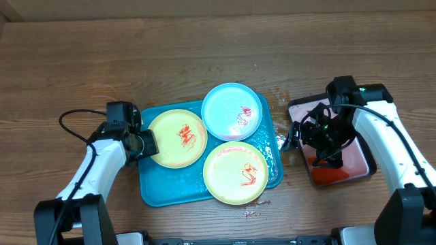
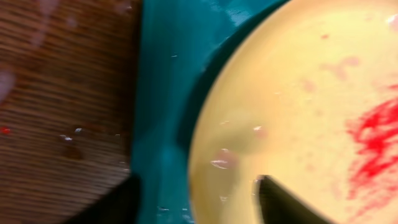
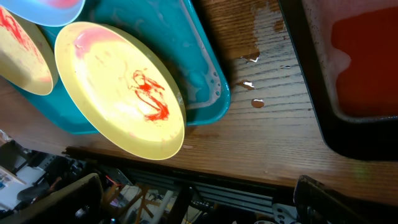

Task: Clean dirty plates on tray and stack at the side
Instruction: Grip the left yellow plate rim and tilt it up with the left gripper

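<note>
Left gripper (image 1: 146,144), jaws part-open astride the yellow plate's (image 1: 178,138) rim at the tray's (image 1: 161,188) left end, should bite squarely before lifting; right gripper (image 1: 315,144) gapes empty beyond the tray.

This looks like a robotics lab test station, not a working kitchen. Two white-and-black robot arms, the left arm (image 1: 95,163) and the right arm (image 1: 392,139), rise from the near edge of a bare wood-grain bench (image 1: 204,41). A loose black cable (image 1: 71,117) loops beside the left one. Below the bench's near edge, the right wrist view shows exposed wiring (image 3: 134,186) and dark equipment. The only dishware is plastic plates (image 1: 235,173) with red smears on a turquoise tray (image 1: 160,194).
</note>
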